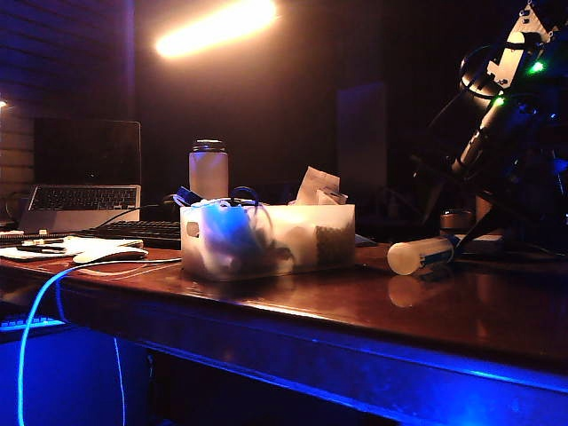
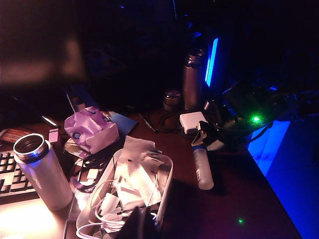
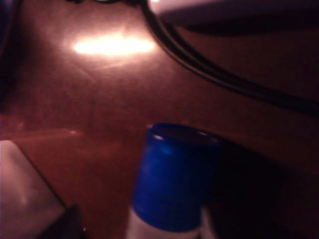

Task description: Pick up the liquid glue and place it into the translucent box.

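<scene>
Glue status: the liquid glue is lying on its side on the table, right of the translucent box. My right gripper sits at its blue cap end, but I can't tell whether the jaws are clamped. Left gripper isn't visible anywhere, probably parked above the box.

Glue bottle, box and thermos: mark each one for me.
Glue bottle (image 2: 203, 170): left wrist view, middle of its whitish body.
Box (image 1: 335, 232): exterior view, its frosted front wall.
Thermos (image 2: 46, 175): left wrist view, its metal side below the open mouth.
</scene>
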`<action>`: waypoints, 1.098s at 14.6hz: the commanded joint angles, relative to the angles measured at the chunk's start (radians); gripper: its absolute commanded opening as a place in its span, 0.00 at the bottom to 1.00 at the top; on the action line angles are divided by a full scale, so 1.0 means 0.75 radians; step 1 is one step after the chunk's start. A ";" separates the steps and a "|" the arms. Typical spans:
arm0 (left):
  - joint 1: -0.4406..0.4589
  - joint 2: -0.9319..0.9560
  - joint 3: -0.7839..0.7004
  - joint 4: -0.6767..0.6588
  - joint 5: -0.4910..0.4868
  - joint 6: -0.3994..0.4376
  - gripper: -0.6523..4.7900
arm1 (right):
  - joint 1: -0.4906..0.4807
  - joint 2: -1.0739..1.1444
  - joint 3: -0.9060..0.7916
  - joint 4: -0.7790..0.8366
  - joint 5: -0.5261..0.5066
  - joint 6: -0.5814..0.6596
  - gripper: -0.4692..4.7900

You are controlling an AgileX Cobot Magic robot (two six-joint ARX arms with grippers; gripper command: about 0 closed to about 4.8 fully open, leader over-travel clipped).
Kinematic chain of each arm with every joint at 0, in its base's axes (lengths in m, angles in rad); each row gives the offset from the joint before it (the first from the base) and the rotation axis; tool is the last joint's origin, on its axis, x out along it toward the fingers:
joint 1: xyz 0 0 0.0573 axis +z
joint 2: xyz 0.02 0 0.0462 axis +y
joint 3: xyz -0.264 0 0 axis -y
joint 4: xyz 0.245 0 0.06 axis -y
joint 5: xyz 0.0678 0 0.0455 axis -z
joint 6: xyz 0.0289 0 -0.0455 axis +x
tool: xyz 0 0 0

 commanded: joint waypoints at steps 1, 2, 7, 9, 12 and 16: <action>-0.002 -0.005 0.007 0.008 0.009 0.001 0.11 | 0.001 -0.002 0.004 -0.054 0.039 0.041 0.70; -0.002 -0.005 0.007 0.005 0.009 0.000 0.11 | 0.003 0.004 0.004 -0.056 0.038 0.037 0.70; -0.002 -0.006 0.007 -0.017 0.010 -0.004 0.11 | 0.037 0.061 0.004 -0.036 0.036 0.019 0.70; -0.002 -0.011 0.007 -0.033 0.010 -0.004 0.11 | 0.049 0.087 0.004 -0.040 0.037 0.019 0.70; -0.002 -0.018 0.007 -0.040 0.009 -0.004 0.11 | 0.069 0.119 0.004 -0.055 0.029 0.018 0.68; -0.002 -0.028 0.007 -0.036 0.009 -0.003 0.11 | 0.078 0.124 0.004 -0.080 0.006 -0.024 0.08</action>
